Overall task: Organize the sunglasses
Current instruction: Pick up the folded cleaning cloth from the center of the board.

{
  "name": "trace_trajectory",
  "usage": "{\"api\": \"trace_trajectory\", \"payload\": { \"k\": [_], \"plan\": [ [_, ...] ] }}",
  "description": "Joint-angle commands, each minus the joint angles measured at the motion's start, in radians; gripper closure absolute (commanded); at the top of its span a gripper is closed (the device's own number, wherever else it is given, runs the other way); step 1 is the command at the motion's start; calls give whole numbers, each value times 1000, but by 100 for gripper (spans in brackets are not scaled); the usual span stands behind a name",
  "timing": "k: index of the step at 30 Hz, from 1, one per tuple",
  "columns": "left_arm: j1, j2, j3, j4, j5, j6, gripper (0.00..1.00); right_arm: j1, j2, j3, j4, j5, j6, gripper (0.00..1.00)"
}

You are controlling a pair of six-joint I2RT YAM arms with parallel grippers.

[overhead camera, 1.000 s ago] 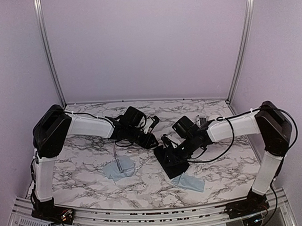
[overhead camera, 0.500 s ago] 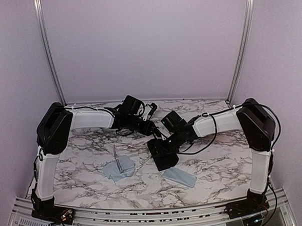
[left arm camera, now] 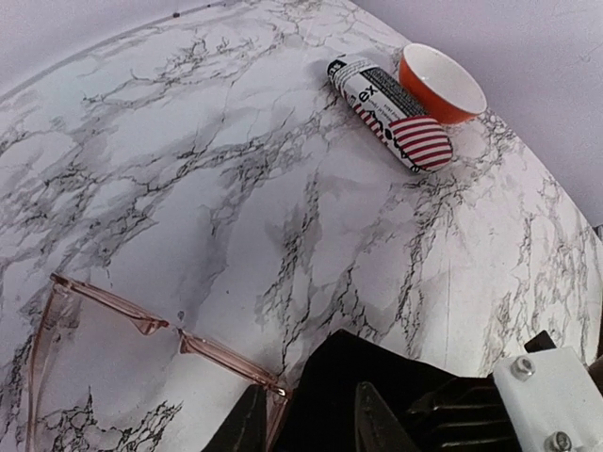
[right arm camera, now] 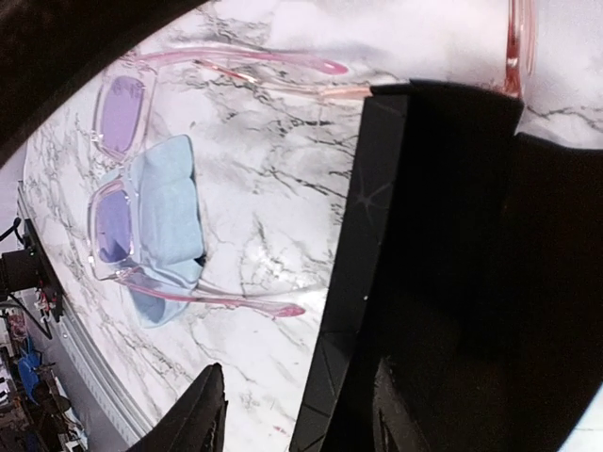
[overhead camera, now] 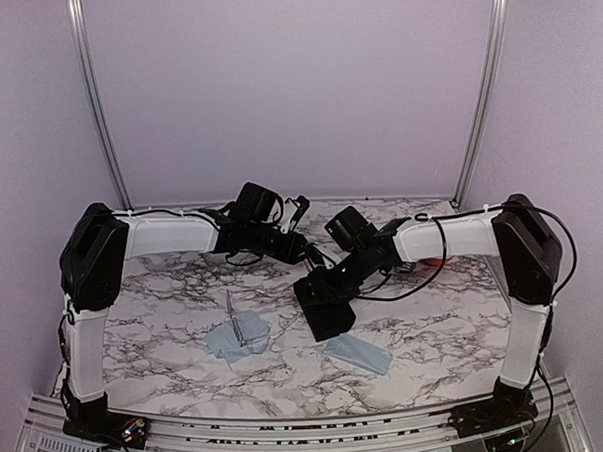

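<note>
Left gripper [left arm camera: 306,407]: jaws part-way apart. The hinge end of the wire-framed sunglasses [left arm camera: 155,325] sits against one finger [left arm camera: 250,424]; you cannot tell whether it is pinched.
Right gripper [right arm camera: 300,412]: jaws apart astride a wall of the black case [right arm camera: 443,235]; grip equally unclear.
Lilac sunglasses [right arm camera: 118,188]: on the blue cloth [right arm camera: 170,226], toward the near edge of the table [left arm camera: 236,141].
Risk: both arms crowd the case mid-table. If it slips, you may bend the thin frame or drop it beside the case.

Patterned case [left arm camera: 391,113]: from my left wrist camera I read bold black letters on its white part, perhaps "ex"; the rest is cut off.
Small print beside them: too blurred for me to read.
</note>
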Motion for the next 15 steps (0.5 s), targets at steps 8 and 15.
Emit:
{"api": "trace_trajectory", "payload": {
  "k": [8, 15],
  "plan": [
    [-65, -211, -164, -70, 12, 105, 66, -43, -351, -96, -167, 203, -31, 48],
    [-147, -284, -257, -66, -52, 186, 65, -33, -705, -445, -238, 266, 250, 55]
  ]
}}
